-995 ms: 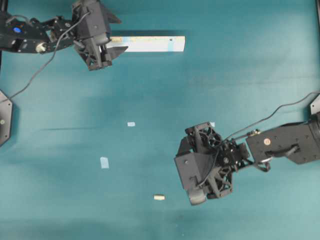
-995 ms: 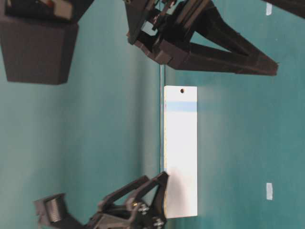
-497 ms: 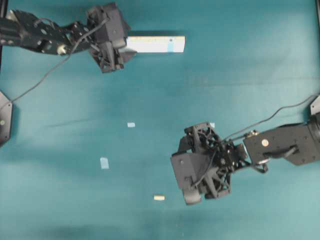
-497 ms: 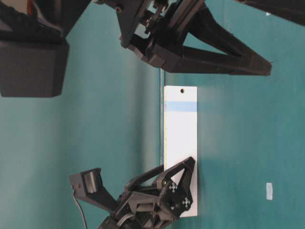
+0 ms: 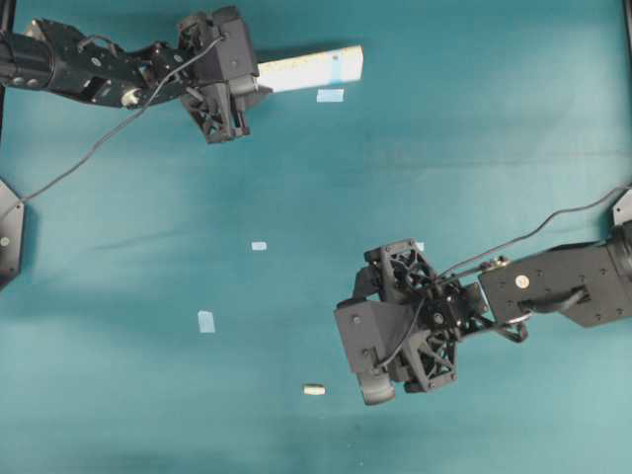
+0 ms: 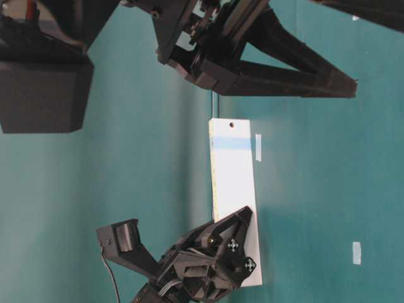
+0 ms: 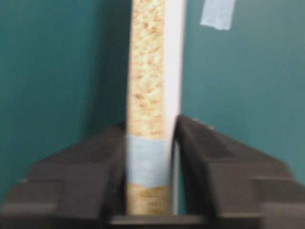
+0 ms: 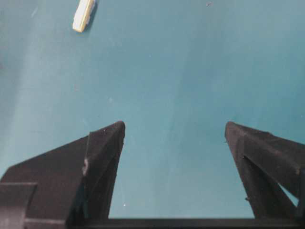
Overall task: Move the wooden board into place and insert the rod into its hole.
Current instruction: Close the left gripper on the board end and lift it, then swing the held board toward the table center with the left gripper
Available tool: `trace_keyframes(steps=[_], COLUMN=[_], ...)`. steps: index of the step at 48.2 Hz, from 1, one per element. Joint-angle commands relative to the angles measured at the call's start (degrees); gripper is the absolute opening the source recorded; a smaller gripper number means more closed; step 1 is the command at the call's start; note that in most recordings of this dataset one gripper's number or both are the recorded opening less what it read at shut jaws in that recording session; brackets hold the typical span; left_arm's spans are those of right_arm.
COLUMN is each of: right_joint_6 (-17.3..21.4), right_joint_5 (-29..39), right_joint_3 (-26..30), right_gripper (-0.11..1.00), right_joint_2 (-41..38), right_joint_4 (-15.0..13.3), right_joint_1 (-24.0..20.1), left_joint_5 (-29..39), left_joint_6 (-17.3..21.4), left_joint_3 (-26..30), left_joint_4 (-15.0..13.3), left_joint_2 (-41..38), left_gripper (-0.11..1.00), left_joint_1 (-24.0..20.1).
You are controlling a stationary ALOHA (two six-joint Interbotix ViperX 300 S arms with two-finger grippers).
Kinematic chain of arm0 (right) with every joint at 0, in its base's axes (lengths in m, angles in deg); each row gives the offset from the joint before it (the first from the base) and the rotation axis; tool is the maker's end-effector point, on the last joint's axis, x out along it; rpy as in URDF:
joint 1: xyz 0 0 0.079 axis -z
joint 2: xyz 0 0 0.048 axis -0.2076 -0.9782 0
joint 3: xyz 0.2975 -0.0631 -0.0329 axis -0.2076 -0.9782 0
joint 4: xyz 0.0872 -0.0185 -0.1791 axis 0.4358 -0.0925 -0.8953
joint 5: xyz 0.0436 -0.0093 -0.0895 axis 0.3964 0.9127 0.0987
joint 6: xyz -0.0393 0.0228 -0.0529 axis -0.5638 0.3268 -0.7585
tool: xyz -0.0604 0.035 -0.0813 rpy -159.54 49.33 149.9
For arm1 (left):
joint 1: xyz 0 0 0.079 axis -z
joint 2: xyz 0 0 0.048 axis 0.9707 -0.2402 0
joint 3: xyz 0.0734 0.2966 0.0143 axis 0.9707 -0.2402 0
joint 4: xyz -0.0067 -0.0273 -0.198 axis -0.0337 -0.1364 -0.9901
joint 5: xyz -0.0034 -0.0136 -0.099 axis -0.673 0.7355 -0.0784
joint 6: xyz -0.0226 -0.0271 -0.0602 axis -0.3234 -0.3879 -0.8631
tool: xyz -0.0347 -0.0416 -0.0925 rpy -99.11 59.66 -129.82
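The wooden board (image 5: 311, 69) is a long pale strip at the top of the table, tilted slightly. My left gripper (image 5: 247, 87) is shut on its left end. In the left wrist view both fingers (image 7: 200, 152) press the speckled edge at a blue tape band, my left gripper (image 7: 150, 124) straddling the board (image 7: 147, 71). The hole (image 6: 231, 125) sits near the far end, beside a blue tape stripe. The rod (image 5: 314, 390), a tiny cream peg, lies low on the table and shows at the upper left of the right wrist view (image 8: 83, 15). My right gripper (image 8: 174, 125) hangs open and empty, right of the rod.
Small pale-blue tape squares lie on the teal table: one just below the board's right end (image 5: 330, 96), two in the middle-left (image 5: 259, 246) (image 5: 206, 321), and one by the right arm (image 5: 420, 247). A black mount (image 5: 8, 232) stands at the left edge.
My left gripper closed on the board's end. The board shifted and tilted, uncovering a tape square beneath its right end. My right gripper stayed in place, still open.
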Motion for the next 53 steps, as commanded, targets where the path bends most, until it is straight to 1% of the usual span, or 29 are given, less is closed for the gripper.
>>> trace_keyframes(steps=[1, 13, 19, 24, 30, 39, 43, 48, 53], right_joint_6=[0.0, -0.1, 0.0, 0.0, -0.1, -0.1, -0.1, -0.1, -0.1], right_joint_5=[0.0, 0.7, 0.7, 0.7, 0.7, 0.6, 0.6, 0.6, 0.7], right_joint_3=[1.2, 1.2, 1.2, 1.2, 1.2, 1.2, 1.2, 1.2, 1.2], right_gripper=[0.90, 0.90, 0.90, 0.90, 0.90, 0.90, 0.90, 0.90, 0.90], right_joint_2=[1.2, 1.2, 1.2, 1.3, 1.3, 1.3, 1.2, 1.3, 1.3], right_joint_4=[-0.4, -0.5, -0.6, -0.6, -0.6, -1.2, -1.6, -1.8, -1.8], right_joint_1=[-0.2, -0.1, -0.2, -0.2, -0.1, -0.1, -0.1, -0.1, -0.1], left_joint_5=[-0.2, 0.5, 3.7, 6.9, 8.2, 8.0, 7.1, 4.1, 2.3], left_joint_6=[-0.2, -0.3, -0.4, -1.0, -4.4, -12.8, -15.9, -18.7, -20.5], left_joint_3=[0.7, 1.1, 2.5, 3.5, 3.6, 3.8, 4.0, 4.6, 5.2], left_joint_4=[0.0, -0.1, -0.2, -0.4, -0.4, -0.4, -0.4, -0.4, -0.4], left_joint_2=[1.0, 2.3, 6.8, 10.1, 11.2, 8.5, 6.9, 4.8, 3.3], left_gripper=[0.21, 0.21, 0.21, 0.21, 0.21, 0.21, 0.21, 0.21, 0.21], left_joint_1=[0.1, 0.8, 2.2, 4.6, 8.4, 15.3, 17.9, 21.1, 23.1])
